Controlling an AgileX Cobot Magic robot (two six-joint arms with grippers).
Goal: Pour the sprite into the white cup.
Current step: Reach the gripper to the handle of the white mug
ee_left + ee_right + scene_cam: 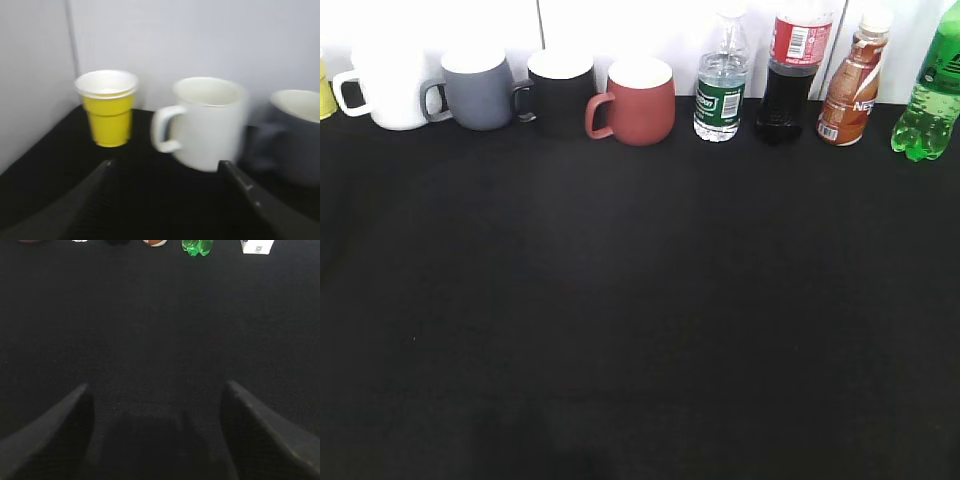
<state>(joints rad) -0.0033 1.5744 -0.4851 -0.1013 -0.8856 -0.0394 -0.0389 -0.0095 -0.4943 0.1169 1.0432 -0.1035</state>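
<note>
The sprite (pixel 930 95), a bright green bottle, stands at the far right of the back row; its lobed base shows at the top of the right wrist view (pixel 197 247). The white cup (pixel 388 90) stands at the back left, handle to the left. In the left wrist view the white cup (pixel 212 122) is just ahead of my open, empty left gripper (pixel 165 165). My right gripper (pixel 157 387) is open and empty, well above the black cloth, far from the bottles. Neither gripper shows in the exterior view.
Along the back wall stand a grey mug (pixel 478 90), black mug (pixel 560 92), red mug (pixel 638 100), clear water bottle (pixel 721 85), cola bottle (pixel 792 75) and brown drink bottle (pixel 852 85). A yellow cup (pixel 107 107) stands left of the white cup. A white box (pixel 256 246) stands right of the sprite.
</note>
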